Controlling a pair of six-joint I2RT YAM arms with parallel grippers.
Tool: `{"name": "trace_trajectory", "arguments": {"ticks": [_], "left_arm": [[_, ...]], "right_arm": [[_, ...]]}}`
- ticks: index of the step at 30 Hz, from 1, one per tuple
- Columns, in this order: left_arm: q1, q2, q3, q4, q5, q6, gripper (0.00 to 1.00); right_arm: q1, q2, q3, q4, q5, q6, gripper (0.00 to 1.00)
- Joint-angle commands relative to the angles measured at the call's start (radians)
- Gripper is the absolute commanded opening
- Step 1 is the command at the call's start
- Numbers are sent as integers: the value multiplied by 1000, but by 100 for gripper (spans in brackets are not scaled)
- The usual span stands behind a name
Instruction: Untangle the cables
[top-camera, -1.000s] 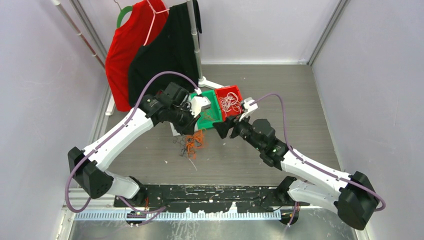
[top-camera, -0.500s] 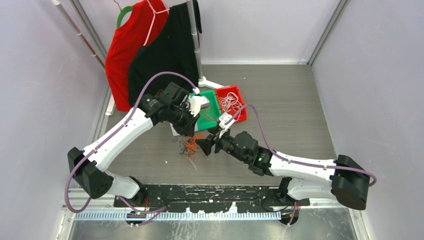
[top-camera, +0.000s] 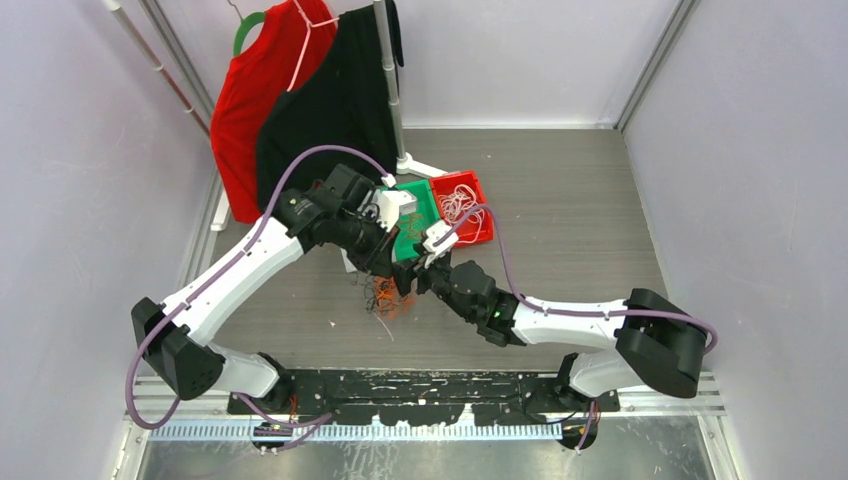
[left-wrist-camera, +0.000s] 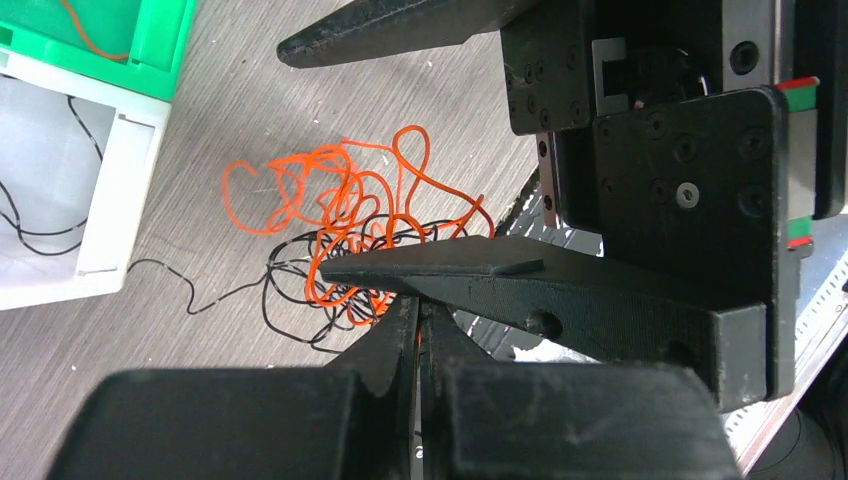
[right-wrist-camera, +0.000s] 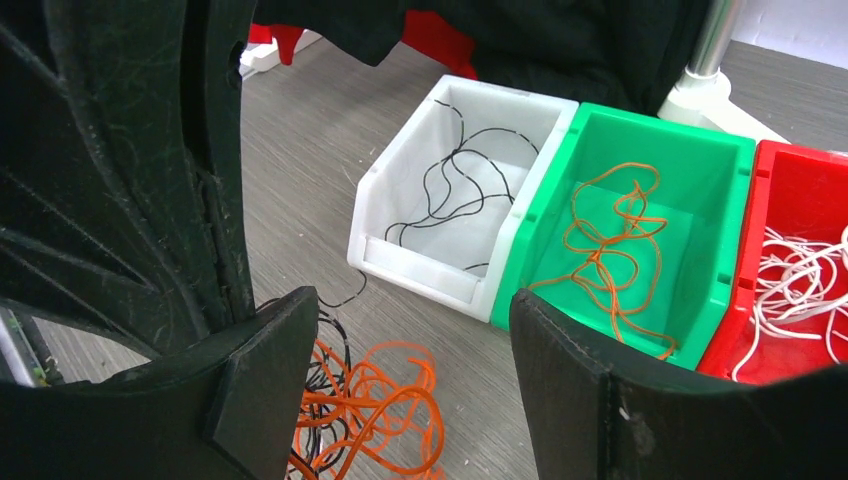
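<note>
The cables (top-camera: 385, 299) lie as a small snarl of orange and black strands on the grey table, in front of the bins. They also show in the left wrist view (left-wrist-camera: 340, 215) and the right wrist view (right-wrist-camera: 365, 405). My left gripper (top-camera: 384, 268) is shut with its tips (left-wrist-camera: 420, 312) at the snarl's edge, and a bit of orange shows in the slit between them. My right gripper (top-camera: 407, 285) is open and hangs right over the snarl (right-wrist-camera: 415, 385), one finger on each side, holding nothing. In the left wrist view its lower finger (left-wrist-camera: 470, 275) covers part of the tangle.
Just behind the snarl stand a white bin (right-wrist-camera: 430, 262) with a black wire, a green bin (right-wrist-camera: 660, 125) with an orange wire and a red bin (right-wrist-camera: 790, 170) with white wires. A red shirt (top-camera: 250, 90) and a black shirt (top-camera: 340, 100) hang at the back left.
My right arm swung left and forward from beside the red bin to the snarl, staying open. The left arm and the snarl barely moved.
</note>
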Motion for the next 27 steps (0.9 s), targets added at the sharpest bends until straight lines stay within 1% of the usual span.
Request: {"name": "trace_trajectory", "arguments": {"ticks": [1, 5, 8, 11, 13, 15, 17, 20, 27], "left_arm": [[0, -48, 39, 8, 19, -9, 0], [1, -60, 37, 4, -15, 9, 0], [1, -72, 21, 3, -53, 23, 0], [3, -76, 11, 8, -73, 20, 0], [4, -74, 12, 18, -83, 7, 0], [4, -66, 21, 23, -89, -10, 0], [5, -57, 32, 26, -91, -24, 0], [5, -45, 47, 28, -90, -38, 0], [16, -39, 59, 26, -76, -54, 0]], "right_arm": [[18, 3, 37, 123, 11, -17, 75], [17, -75, -12, 86, 97, -19, 75], [16, -214, -72, 14, 142, -19, 75], [16, -383, -116, -86, 116, 6, 75], [17, -453, -133, -136, 67, 31, 75], [20, -486, -137, -176, 12, 49, 75], [30, -481, -135, -183, -17, 54, 75], [45, -431, -116, -150, -65, 43, 76], [57, -237, -21, -53, -92, -4, 76]]}}
